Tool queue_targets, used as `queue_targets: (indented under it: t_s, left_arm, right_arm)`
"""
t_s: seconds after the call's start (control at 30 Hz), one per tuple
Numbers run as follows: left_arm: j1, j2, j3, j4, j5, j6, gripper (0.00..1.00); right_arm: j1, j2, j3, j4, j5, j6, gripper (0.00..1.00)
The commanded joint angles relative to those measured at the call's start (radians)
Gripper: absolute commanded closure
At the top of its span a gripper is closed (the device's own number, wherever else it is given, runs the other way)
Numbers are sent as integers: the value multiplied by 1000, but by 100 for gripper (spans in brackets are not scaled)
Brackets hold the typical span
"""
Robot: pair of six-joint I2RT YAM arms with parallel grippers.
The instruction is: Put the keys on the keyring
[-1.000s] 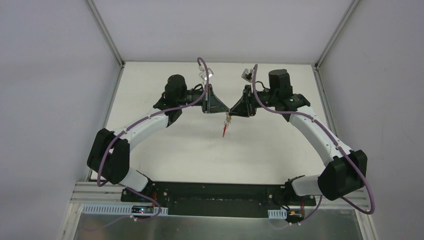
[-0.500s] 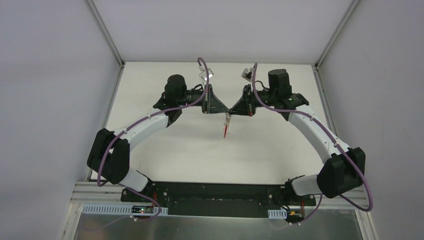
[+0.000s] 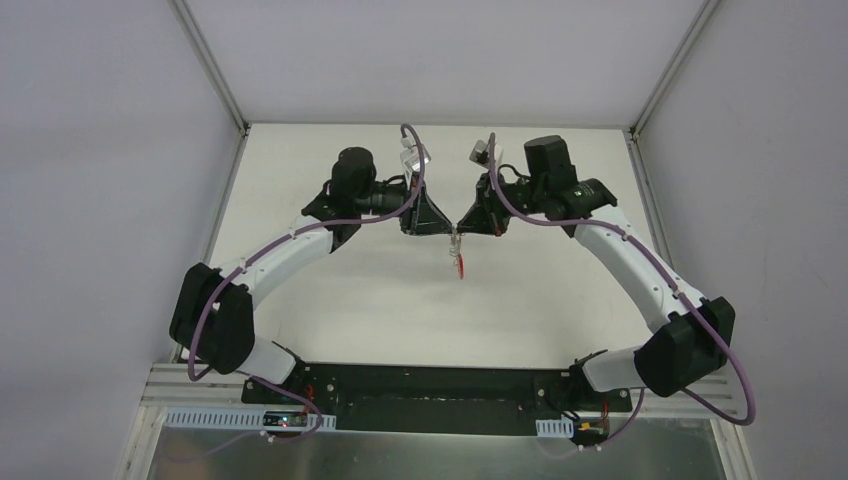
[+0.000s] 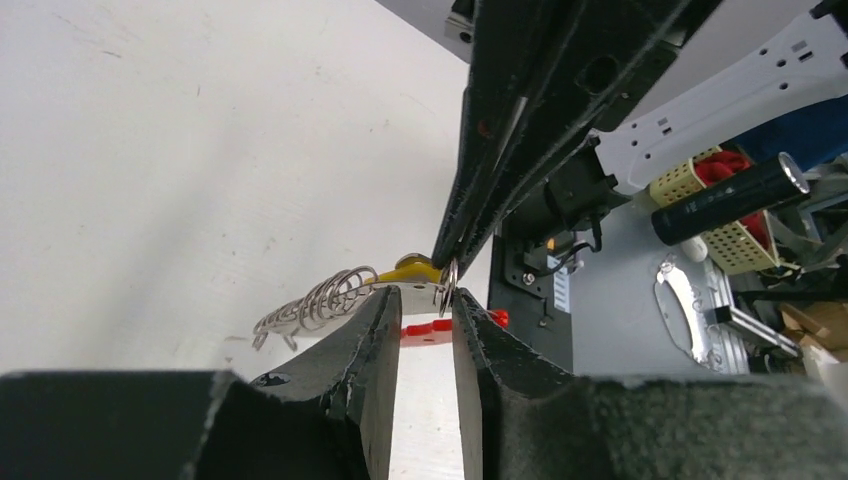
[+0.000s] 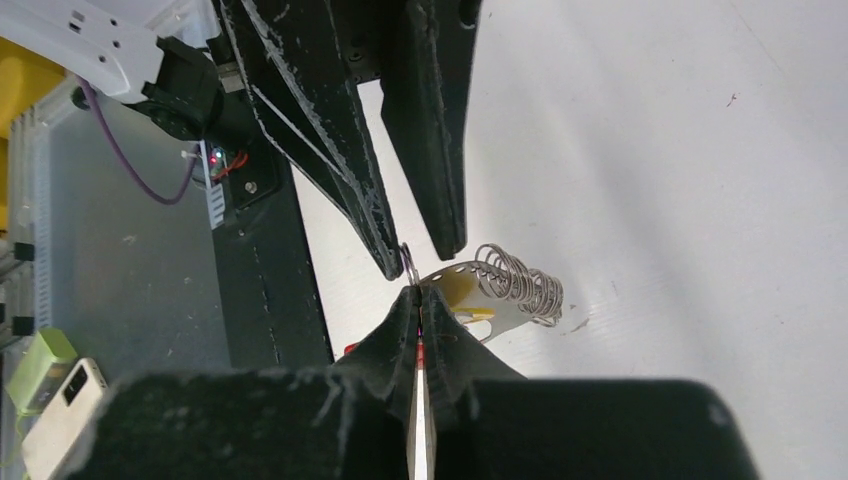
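Keys [image 4: 318, 300]: fanned bunch, aloft over table [image 3: 330, 290], just beside both sets of fingertips. Right gripper [image 5: 418, 296]: pinched tight on keyring [image 5: 410, 262]. Left gripper [image 4: 422, 300]: fingers narrowly parted about the ring. Handling advice: firm right pinch, gentle aligned left approach, no twisting.

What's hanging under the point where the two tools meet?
A bunch of grey keys and a red band, dangling from a small ring pinched by the right tool. How ring and keys join cannot be seen: that tool covers it.
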Motion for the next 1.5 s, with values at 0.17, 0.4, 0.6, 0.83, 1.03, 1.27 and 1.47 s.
queue_targets:
  t_s: [0.17, 0.4, 0.6, 0.83, 1.03, 1.27, 1.47]
  left_arm:
    - [-5, -71, 107, -289, -40, 311, 65]
    - [-14, -70, 95, -269, -33, 317, 64]
    - [-33, -60, 78, -245, -25, 332, 65]
    - [-43, -55, 67, -241, 1, 351, 68]
    - [-44, -60, 41, -227, 14, 358, 73]
    - [-44, -60, 26, -201, 21, 355, 77]
    - [-43, -54, 36, -197, 17, 345, 79]
  right_arm:
    - [100, 57, 179, -254, 185, -200, 100]
    - [136, 79, 209, -286, 231, -203, 100]
    - [145, 88, 215, -278, 217, -180, 100]
    - [143, 92, 212, -261, 199, -155, 100]
    - [143, 91, 213, -255, 195, -145, 100]
    - [134, 91, 209, -252, 179, -137, 100]
    - [132, 86, 196, -248, 170, -139, 100]
